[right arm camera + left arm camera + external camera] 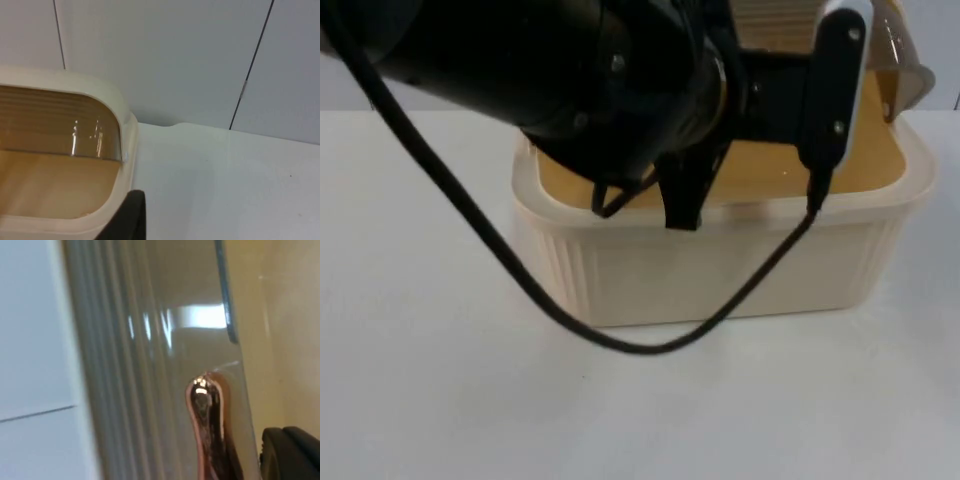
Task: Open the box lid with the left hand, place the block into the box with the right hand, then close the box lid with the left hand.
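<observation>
The cream box [720, 270] stood on the white bench [440, 400], its translucent lid [905, 70] raised at the rear. Left claw [280, 455] was beside the lid; right claw [127, 220] at the rim; the left was shut, the right open. Lid judged light, smooth, slippery; best taken at its edge.

left arm [560, 70]: reaching across, low, close under the top camera | right claw fingertip [131, 217]: dark, pointing forward
</observation>
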